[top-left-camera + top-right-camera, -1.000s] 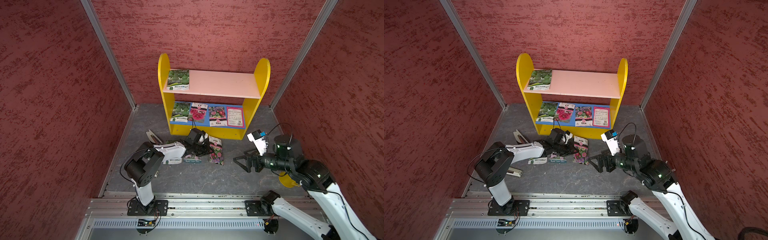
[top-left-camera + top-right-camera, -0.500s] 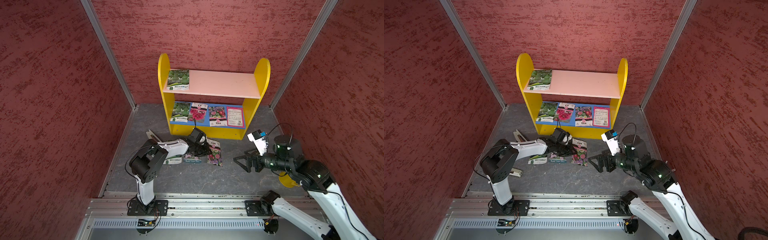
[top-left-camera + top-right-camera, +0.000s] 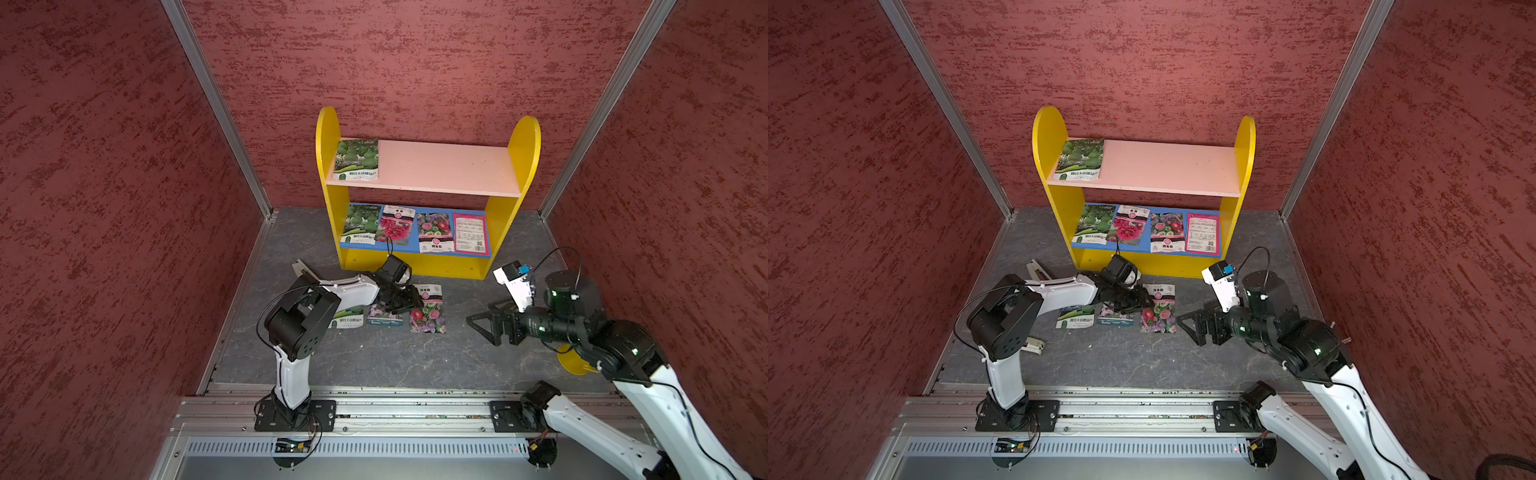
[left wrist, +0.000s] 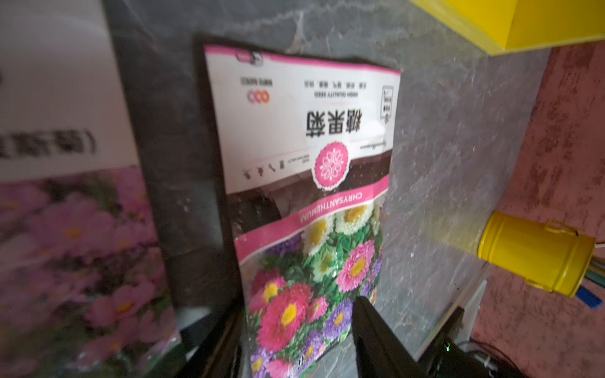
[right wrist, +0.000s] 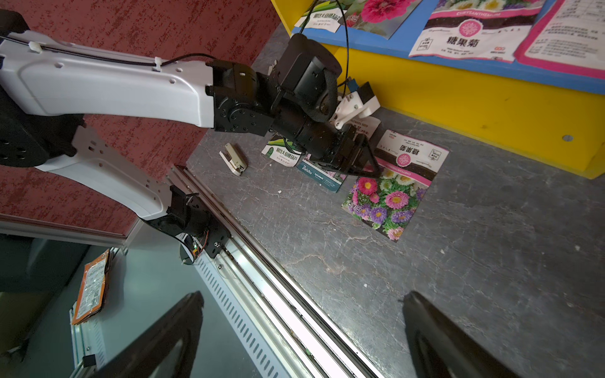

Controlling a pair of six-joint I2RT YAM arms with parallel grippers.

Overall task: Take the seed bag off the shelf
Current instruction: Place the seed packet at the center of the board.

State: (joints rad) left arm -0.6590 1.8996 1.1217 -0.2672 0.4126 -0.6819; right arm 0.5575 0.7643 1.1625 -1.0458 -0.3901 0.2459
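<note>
Glossy flower seed bag [image 3: 429, 311] lies flat on the floor [image 3: 374, 357] just before the shelf [image 3: 415, 266], beneath my left pincer [image 4: 294, 317], jaws parted; my right pincer [image 5: 302, 296] gapes empty; a low withdrawal could snag and drag it.

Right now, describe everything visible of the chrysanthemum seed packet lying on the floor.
The chrysanthemum seed packet is a glossy, slightly wrinkled pouch: white header with Chinese characters, pink round emblem, pink CHRYSANTHEMUM band, photo of pink, purple and white flowers. It lies flat, face up on the grey floor before the shelf, apart from it. The left gripper stands open over one edge; contact unclear.
</note>
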